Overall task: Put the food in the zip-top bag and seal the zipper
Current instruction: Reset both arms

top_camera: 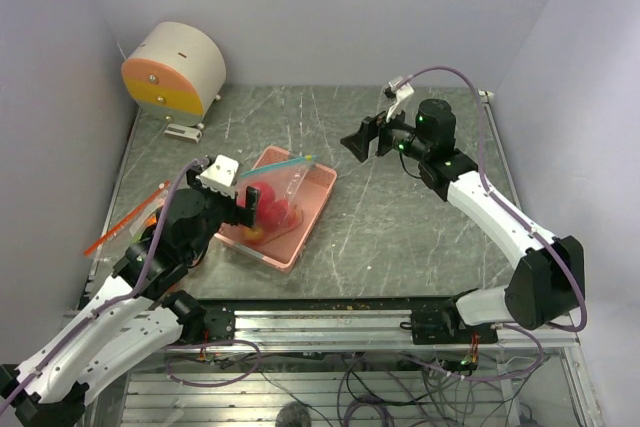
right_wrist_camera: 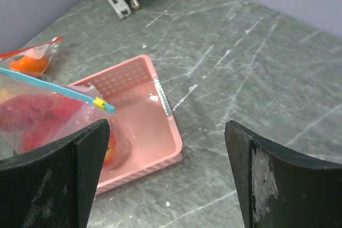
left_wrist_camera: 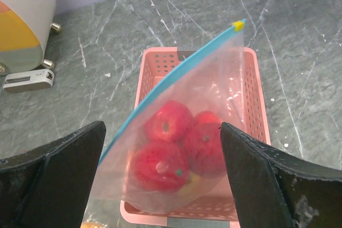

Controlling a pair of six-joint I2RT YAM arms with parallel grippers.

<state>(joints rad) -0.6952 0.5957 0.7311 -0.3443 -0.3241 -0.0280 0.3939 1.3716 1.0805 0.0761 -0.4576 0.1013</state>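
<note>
Left arm [top_camera: 95,332], right arm [top_camera: 500,217]: white shells, black joints. Lilac cable [top_camera: 470,77] loops along each. Small green lights on right wrist. Left gripper [left_wrist_camera: 161,127], right gripper [right_wrist_camera: 166,125]: broad black wedge fingers [right_wrist_camera: 262,185], edges scuffed grey.

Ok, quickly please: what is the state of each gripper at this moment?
Left gripper: open, fingers wide on either side of the bag, not closed on it.
Right gripper: open, holding nothing.

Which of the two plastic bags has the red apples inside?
The blue-strip bag, sitting in the pink basket. The other bag, outside the basket, has a red strip and holds something orange.
</note>
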